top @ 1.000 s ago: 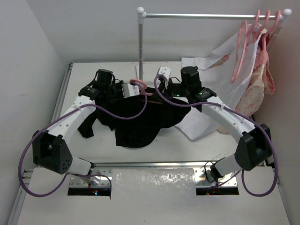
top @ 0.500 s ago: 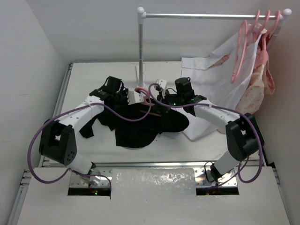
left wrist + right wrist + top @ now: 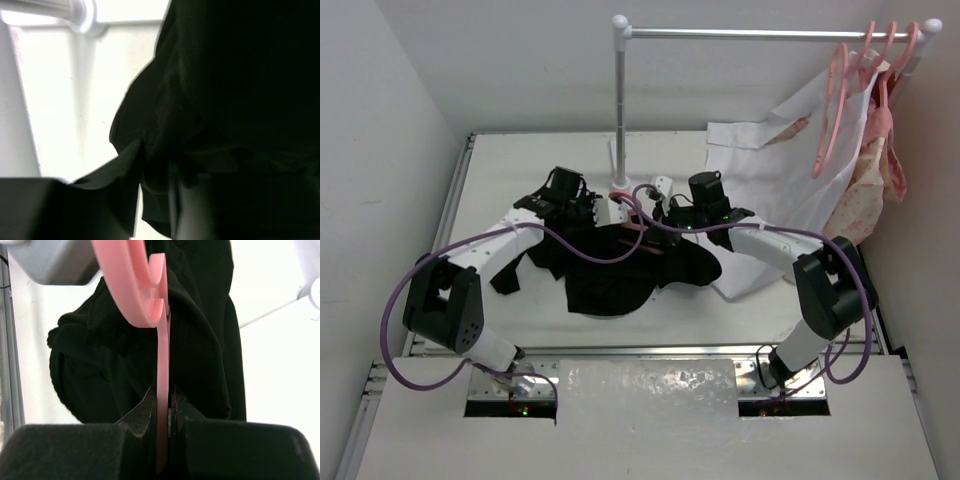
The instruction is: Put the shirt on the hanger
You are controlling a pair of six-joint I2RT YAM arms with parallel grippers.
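The black shirt (image 3: 615,272) lies bunched on the table between both arms. A pink hanger (image 3: 628,200) stands at its top edge, hook up, with part of its bar showing on the fabric. My right gripper (image 3: 658,200) is shut on the hanger's right shoulder, with the shirt (image 3: 105,355) hanging behind it. My left gripper (image 3: 608,210) is next to the hook. In the left wrist view it (image 3: 157,187) is slightly open at a fold of the shirt (image 3: 225,90).
A rack pole (image 3: 620,110) stands just behind the grippers, and its base shows in the left wrist view (image 3: 82,10). Its rail carries spare pink hangers (image 3: 835,110), a white shirt (image 3: 770,165) and a pink floral garment (image 3: 877,180) at the right. Walls close both sides.
Both grippers have moved down, bringing the hanger and the shirt's top edge together. The shirt is about as wide as before.
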